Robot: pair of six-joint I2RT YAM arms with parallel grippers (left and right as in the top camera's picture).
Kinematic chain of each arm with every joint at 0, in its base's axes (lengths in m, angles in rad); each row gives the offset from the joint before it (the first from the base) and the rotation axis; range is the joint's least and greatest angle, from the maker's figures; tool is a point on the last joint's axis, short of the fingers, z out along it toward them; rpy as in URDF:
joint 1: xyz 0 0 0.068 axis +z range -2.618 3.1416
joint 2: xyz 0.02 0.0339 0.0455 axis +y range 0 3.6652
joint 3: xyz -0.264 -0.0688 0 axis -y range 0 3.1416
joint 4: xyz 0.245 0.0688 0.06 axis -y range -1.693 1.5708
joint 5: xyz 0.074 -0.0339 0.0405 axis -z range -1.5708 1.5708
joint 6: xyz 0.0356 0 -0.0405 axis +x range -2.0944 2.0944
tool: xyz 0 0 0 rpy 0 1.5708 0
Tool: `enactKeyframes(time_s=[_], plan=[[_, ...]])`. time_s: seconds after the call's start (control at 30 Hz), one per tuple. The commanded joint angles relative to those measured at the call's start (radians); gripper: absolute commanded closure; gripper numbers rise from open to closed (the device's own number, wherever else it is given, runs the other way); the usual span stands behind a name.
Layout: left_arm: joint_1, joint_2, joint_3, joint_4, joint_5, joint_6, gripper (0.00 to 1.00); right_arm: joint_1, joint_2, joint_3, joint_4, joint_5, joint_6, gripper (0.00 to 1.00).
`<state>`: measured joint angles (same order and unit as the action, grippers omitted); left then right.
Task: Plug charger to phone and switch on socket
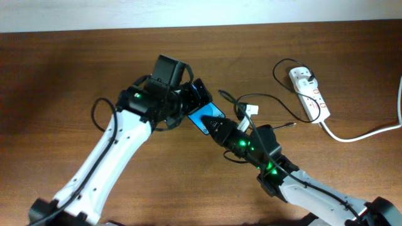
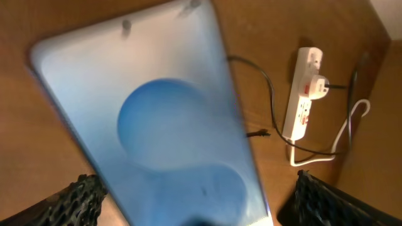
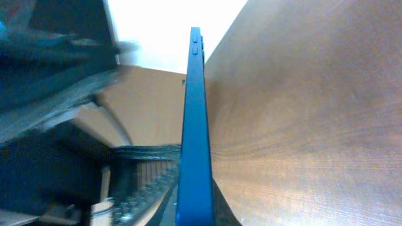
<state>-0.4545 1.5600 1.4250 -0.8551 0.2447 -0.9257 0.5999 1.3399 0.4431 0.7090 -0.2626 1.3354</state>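
The phone point(image 1: 207, 117), its blue screen lit, is held off the table between both arms. It fills the left wrist view point(image 2: 157, 107), showing a round blue shape. My left gripper point(image 2: 195, 204) is open, with a finger on each side of the phone's near end, also seen from overhead point(image 1: 187, 103). My right gripper point(image 1: 221, 129) is shut on the phone's other end. The right wrist view shows the phone edge-on point(image 3: 195, 107) between those fingers point(image 3: 198, 210). The charger's plug tip point(image 1: 290, 125) lies loose on the table point(image 2: 257, 133), apart from the phone. The socket point(image 1: 309, 94) lies at the right point(image 2: 301, 107).
The socket's thick white cord point(image 1: 364, 133) runs off the right edge of the table and also shows in the left wrist view point(image 2: 348, 125). A black cable with a white tag point(image 1: 251, 110) loops across the wood between the phone and the socket.
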Motion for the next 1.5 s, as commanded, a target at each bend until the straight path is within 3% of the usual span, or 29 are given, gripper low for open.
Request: enactKeyframes(time_s=[0.0,0.17,0.27,0.5,0.63,0.73,0.87,1.07,1.23,1.4,1.47], plan=[[0.010,-0.151,0.015,0.008,-0.113,0.248,0.01,-0.059,-0.004,0.002,-0.045,-0.209,0.194,0.96],[0.011,-0.204,0.015,-0.136,-0.297,0.340,0.01,-0.186,-0.004,0.002,-0.094,-0.500,0.325,0.96],[0.010,-0.204,0.014,-0.180,-0.301,0.340,0.01,-0.190,-0.004,0.002,-0.111,-0.517,0.380,0.96],[0.010,-0.200,0.006,-0.180,-0.285,0.146,0.01,-0.189,-0.004,0.002,-0.134,-0.545,0.750,0.96],[0.010,-0.200,-0.061,-0.179,-0.233,-0.048,0.01,-0.189,-0.004,0.002,-0.121,-0.480,0.750,0.96],[0.010,-0.199,-0.121,-0.179,-0.104,-0.183,0.01,-0.189,-0.004,0.002,-0.031,-0.463,0.750,0.96],[0.010,-0.191,-0.130,-0.164,-0.039,-0.234,0.02,-0.188,-0.004,0.002,-0.025,-0.467,0.750,0.96],[0.010,-0.190,-0.130,-0.114,-0.039,-0.321,0.11,-0.188,-0.004,0.002,0.145,-0.455,0.750,0.96],[0.010,-0.160,-0.130,-0.029,-0.039,-0.427,0.30,-0.154,-0.004,0.005,0.145,-0.407,0.750,0.96],[-0.011,-0.079,-0.131,0.017,-0.039,-0.494,0.30,-0.152,-0.004,0.020,0.145,-0.395,0.750,0.96],[-0.027,-0.059,-0.131,0.071,-0.039,-0.503,0.43,-0.152,-0.004,0.023,0.145,-0.394,0.750,0.96]])
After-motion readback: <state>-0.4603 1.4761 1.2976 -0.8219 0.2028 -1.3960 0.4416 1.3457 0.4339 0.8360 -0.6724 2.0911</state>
